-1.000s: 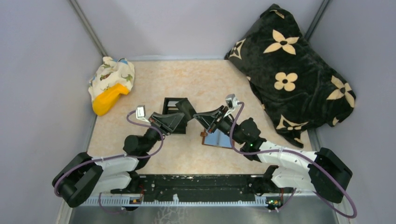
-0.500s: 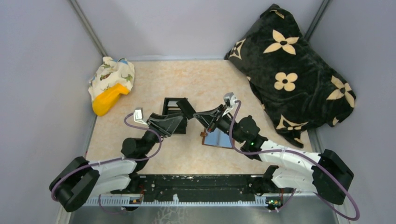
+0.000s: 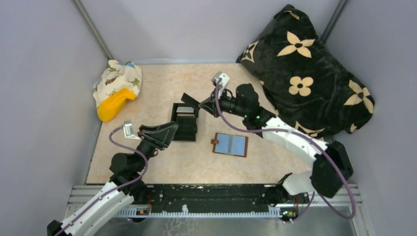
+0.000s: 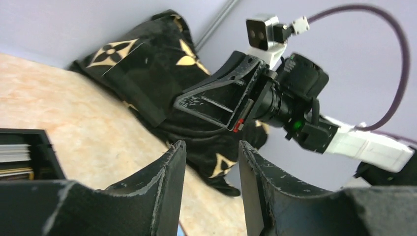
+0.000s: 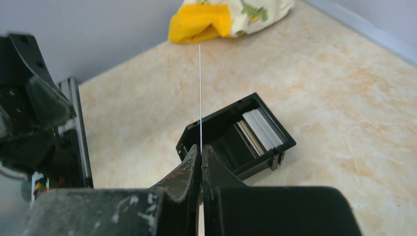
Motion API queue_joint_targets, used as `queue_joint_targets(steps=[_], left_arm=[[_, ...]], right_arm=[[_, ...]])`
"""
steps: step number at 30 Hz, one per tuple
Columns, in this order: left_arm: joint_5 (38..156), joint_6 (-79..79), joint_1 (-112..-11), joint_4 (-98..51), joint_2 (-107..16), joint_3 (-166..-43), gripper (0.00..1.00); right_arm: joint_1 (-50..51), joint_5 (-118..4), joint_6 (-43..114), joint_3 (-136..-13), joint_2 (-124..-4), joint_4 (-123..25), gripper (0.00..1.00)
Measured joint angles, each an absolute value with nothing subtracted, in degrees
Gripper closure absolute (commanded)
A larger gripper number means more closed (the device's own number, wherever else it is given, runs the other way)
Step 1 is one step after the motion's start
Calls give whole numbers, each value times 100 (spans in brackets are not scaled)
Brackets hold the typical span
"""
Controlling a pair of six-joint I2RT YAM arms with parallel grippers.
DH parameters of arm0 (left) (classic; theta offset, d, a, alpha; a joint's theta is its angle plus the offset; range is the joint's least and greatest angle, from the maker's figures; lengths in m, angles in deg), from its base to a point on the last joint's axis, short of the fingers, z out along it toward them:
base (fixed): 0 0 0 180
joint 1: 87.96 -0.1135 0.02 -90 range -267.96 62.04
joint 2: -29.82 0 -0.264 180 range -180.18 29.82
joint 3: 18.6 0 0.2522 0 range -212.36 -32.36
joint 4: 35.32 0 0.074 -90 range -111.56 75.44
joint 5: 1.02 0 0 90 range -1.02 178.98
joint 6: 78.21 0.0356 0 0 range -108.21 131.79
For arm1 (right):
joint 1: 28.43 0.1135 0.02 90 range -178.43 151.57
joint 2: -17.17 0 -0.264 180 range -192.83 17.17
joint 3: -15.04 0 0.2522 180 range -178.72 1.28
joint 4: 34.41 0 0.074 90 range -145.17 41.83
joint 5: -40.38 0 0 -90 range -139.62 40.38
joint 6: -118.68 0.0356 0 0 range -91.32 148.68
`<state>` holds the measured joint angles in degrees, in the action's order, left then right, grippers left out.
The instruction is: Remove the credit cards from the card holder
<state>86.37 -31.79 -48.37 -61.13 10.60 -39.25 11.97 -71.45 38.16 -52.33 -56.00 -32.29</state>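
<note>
Right gripper: my right gripper (image 5: 200, 152) has its fingers pinched shut on a thin card (image 5: 200, 98), which the wrist view shows edge-on as a bare line standing up from the tips.
Left gripper: my left gripper (image 4: 210, 147) has its fingers apart with nothing between them. It hangs at the near-left side of the black box (image 5: 221, 114).
Key relation: the box lies directly below and just ahead of the held card, open side up. The right gripper is above its far-right corner in the top view.
Box contents: a stack of cards (image 5: 258, 129) stands on edge at one end, and the darker end nearer my fingers looks free.
Alignment: I cannot tell whether the held card runs parallel to the stored ones.
Card holder: the card holder (image 3: 231, 144) lies open and flat on the table, blue-grey inside up, to the near right of the box. It is apart from both grippers.
Long axis: it runs left to right across the table, with the small tab (image 3: 215, 142) at its left end.
Cards left inside: too small to tell from above.
Nearer arm: neither gripper is clearly closer to the holder.
Open room: bare table surrounds the holder. The black flowered blanket (image 3: 314, 73) crowds the far right, and the cloth bundle (image 3: 118, 86) sits far left, well away.
Next move, as I judge it: lower the card straight into the box, keeping clear of the left fingers close by.
</note>
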Motion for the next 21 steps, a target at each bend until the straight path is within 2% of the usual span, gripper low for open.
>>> queue_joint_targets(steps=[5, 9, 12, 15, 17, 21], left_arm=[[8495, -2772, -4837, -4651, 1151, -4509, 63], [8417, -2643, -4839, -3969, 1143, -4671, 67], [8386, -2597, -4839, -3680, 1164, -4671, 60], [8325, -2577, -4837, -3475, 1167, -4673, 43], [8303, -2562, -4839, -3381, 1162, -4688, 36], [8325, -2518, -4841, -3287, 1070, -4843, 28]], right_arm=[[1195, -7831, 3081, -6229, -6800, -4145, 100], [1195, -8006, 2815, -6343, -7390, -4477, 100], [1208, -8104, 2703, -6374, -7764, -4672, 100], [1241, -8141, 2620, -6524, -8111, -4783, 100], [1263, -8157, 2568, -6649, -8282, -4873, 100], [1324, -8185, 2448, -7040, -8537, -5046, 100]])
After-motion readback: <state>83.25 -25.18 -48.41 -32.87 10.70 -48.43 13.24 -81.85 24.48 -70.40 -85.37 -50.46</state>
